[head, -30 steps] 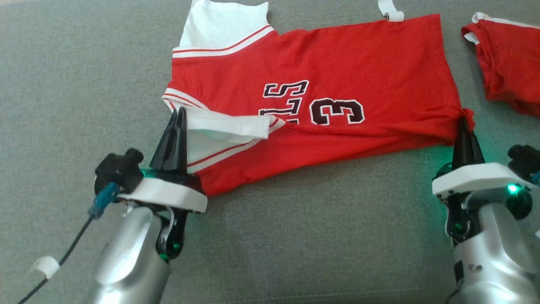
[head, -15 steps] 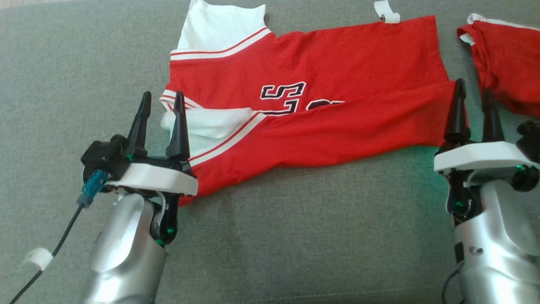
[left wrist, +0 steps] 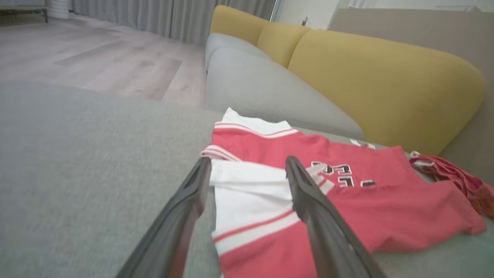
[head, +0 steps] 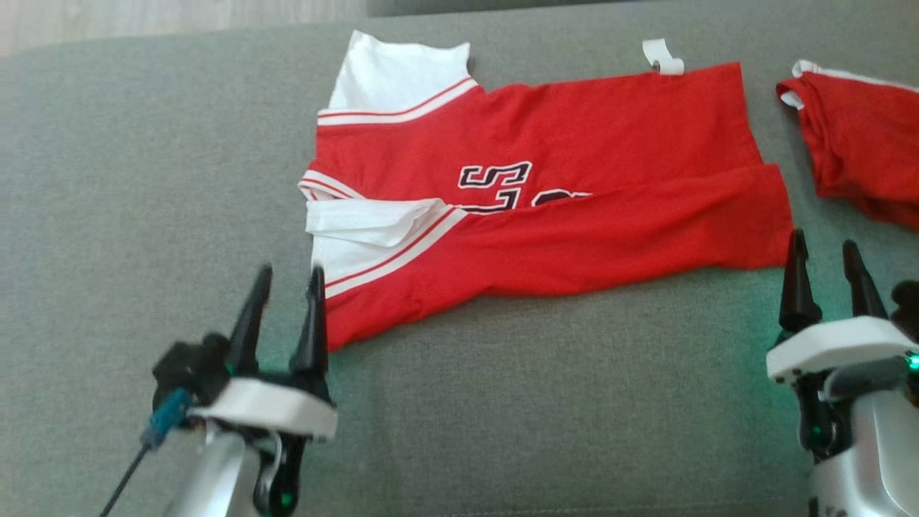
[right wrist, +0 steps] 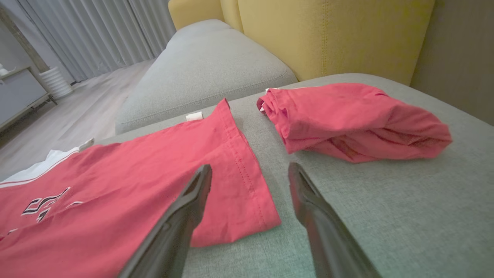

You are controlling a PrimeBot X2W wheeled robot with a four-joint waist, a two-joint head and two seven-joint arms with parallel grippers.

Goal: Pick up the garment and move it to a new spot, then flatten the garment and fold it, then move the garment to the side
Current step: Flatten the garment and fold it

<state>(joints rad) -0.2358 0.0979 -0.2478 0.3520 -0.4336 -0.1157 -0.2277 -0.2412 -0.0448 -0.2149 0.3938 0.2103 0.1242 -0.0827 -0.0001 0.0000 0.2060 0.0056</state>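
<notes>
The left pincer point(head: 290, 271) had let go of the sleeve end and drawn back, fingers apart and empty. The red jersey point(head: 574, 136) lay across the grey cushion point(head: 502, 402) toward its far edge, its near side now folded over the number, so one fold looked done. The right pincer point(head: 823, 239), also open and empty, had backed off the hem corner.

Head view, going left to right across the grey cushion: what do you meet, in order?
First the left hand, then the red jersey, then the bundled red garment.
</notes>
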